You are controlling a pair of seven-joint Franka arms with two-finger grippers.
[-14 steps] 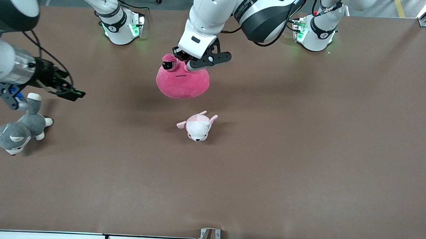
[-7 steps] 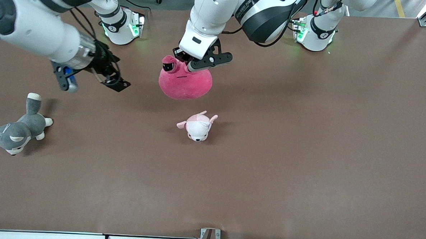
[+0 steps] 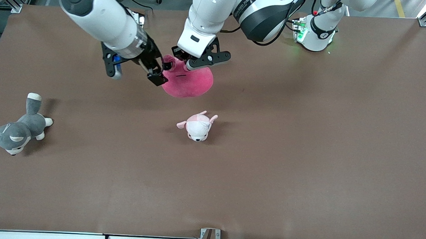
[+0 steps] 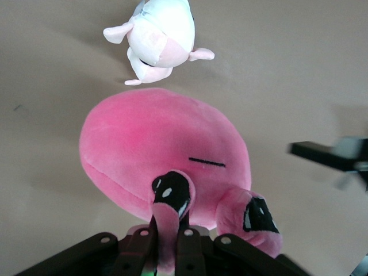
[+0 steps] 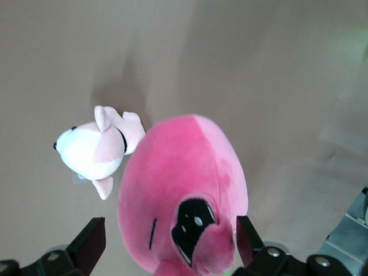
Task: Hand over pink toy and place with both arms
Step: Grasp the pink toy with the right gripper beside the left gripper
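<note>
The hot-pink toy (image 3: 189, 83) hangs above the table, over a spot farther from the front camera than the puppy plush. My left gripper (image 3: 181, 60) is shut on one of its black-eyed stalks (image 4: 171, 198), and the round body (image 4: 155, 144) droops below. My right gripper (image 3: 160, 72) is open beside the left one. Its two fingers (image 5: 89, 244) stand either side of the toy's other eye stalk (image 5: 201, 233) without pressing on it. The toy's flat mouth (image 4: 207, 163) shows in the left wrist view.
A small pale pink-and-white puppy plush (image 3: 197, 126) lies on the brown table (image 3: 305, 156), nearer the front camera than the held toy. A grey-and-white husky plush (image 3: 16, 132) lies at the right arm's end of the table.
My right arm has swung from above the husky to the pink toy, and its open fingers now flank the free eye stalk. The left gripper has kept its grip and barely moved.
</note>
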